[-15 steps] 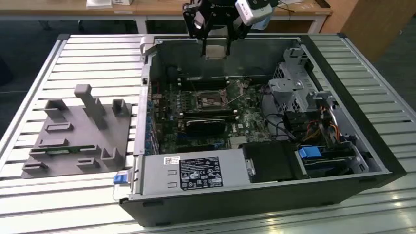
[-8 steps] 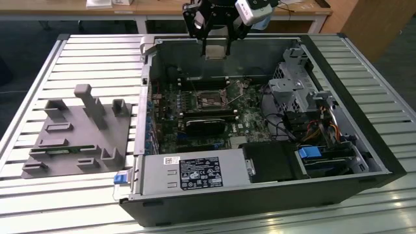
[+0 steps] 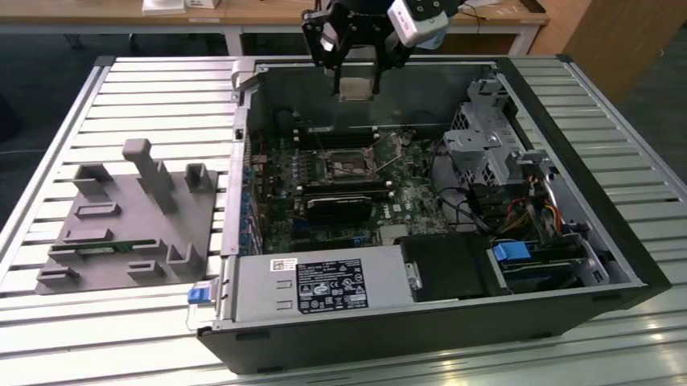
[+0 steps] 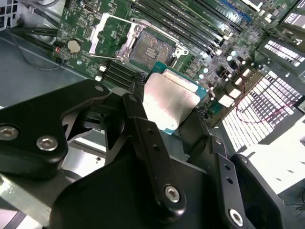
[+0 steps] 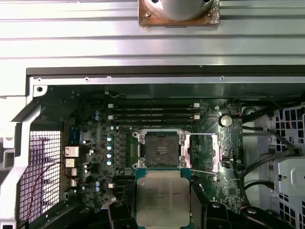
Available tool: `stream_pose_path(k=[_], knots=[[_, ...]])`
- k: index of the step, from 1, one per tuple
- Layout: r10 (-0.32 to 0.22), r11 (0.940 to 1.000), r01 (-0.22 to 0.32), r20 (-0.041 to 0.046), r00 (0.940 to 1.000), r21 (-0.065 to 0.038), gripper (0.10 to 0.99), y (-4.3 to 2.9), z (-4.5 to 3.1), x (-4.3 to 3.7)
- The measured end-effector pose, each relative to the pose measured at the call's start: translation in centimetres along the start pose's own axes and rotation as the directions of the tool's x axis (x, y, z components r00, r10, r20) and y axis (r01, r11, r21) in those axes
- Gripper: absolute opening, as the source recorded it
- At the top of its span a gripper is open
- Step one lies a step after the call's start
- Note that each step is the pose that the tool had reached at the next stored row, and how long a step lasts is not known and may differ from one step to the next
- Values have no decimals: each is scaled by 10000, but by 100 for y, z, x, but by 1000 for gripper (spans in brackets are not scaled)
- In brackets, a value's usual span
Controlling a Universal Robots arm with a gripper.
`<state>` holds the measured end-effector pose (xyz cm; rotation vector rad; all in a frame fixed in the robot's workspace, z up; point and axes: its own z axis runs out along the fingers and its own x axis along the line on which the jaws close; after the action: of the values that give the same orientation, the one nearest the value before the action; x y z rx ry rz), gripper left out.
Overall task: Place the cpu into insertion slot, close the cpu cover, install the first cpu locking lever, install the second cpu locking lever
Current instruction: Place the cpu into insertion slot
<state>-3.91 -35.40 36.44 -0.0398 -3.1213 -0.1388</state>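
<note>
Cpu (image 5: 162, 198) sits clamped by two opposite edges between the black fingers (image 4: 143, 125) of the gripper (image 5: 163, 212), with its dull metal top showing in both wrist views. It hangs in the air, apart from the board.

The insertion slot (image 5: 162, 149) lies bare and unfilled on the green motherboard (image 3: 322, 217), close ahead of the chip in the first wrist view. There the chip's edges run parallel to the slot's black frame, so the two look squared to each other and offset rather than stacked. The cpu cover (image 5: 202, 151) is swung open and lies flat just beside the slot, leaving the pin field clear.

In the exterior view the gripper hovers near the upper rim of the open computer case (image 3: 617, 225), well above the slot, which lies below it and toward the case's middle.
</note>
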Motion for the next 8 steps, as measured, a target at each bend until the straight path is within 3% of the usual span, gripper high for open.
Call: stream_pose_path(k=[8], knots=[[-6,10000,6,78,10000,6,541,3,144,-1]])
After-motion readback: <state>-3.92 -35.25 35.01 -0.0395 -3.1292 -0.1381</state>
